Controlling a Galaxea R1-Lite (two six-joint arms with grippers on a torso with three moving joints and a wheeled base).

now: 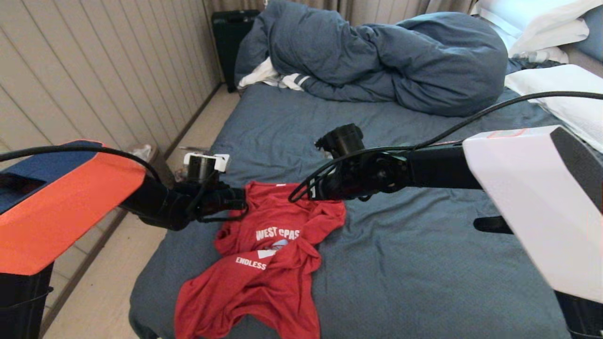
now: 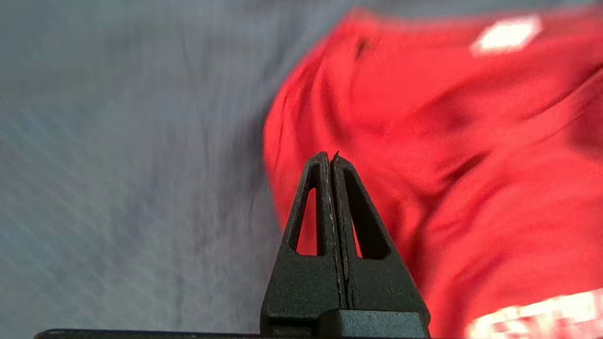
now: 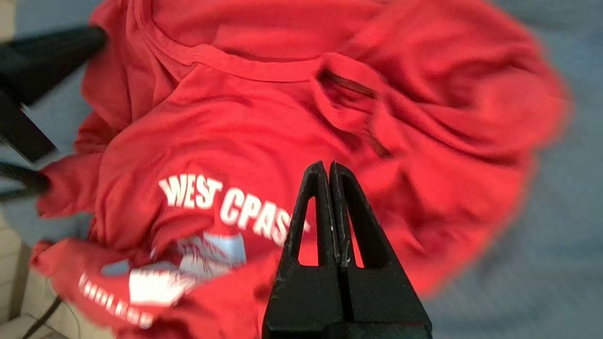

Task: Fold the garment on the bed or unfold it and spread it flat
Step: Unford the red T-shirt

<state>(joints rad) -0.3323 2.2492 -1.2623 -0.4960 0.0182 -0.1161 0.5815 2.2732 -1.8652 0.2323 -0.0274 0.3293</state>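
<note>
The garment point(image 1: 264, 263) is a red T-shirt with white lettering, lying crumpled on the near left part of the bed point(image 1: 424, 263), its hem hanging toward the bed's front edge. My left gripper point(image 1: 242, 204) hovers at the shirt's collar end on its left side. In the left wrist view the left gripper point(image 2: 330, 155) is shut with nothing between its tips, over the garment point(image 2: 447, 141) near its edge. My right gripper point(image 1: 301, 192) hangs over the shirt's upper right. The right gripper point(image 3: 328, 164) is shut and empty above the garment point(image 3: 226, 132) beside the lettering.
A bunched dark blue-grey duvet point(image 1: 377, 61) fills the far end of the bed, with a white striped cloth point(image 1: 278, 77) beside it and white pillows point(image 1: 541, 28) at the far right. A panelled wall point(image 1: 94, 70) and strip of floor point(image 1: 108, 282) run along the left.
</note>
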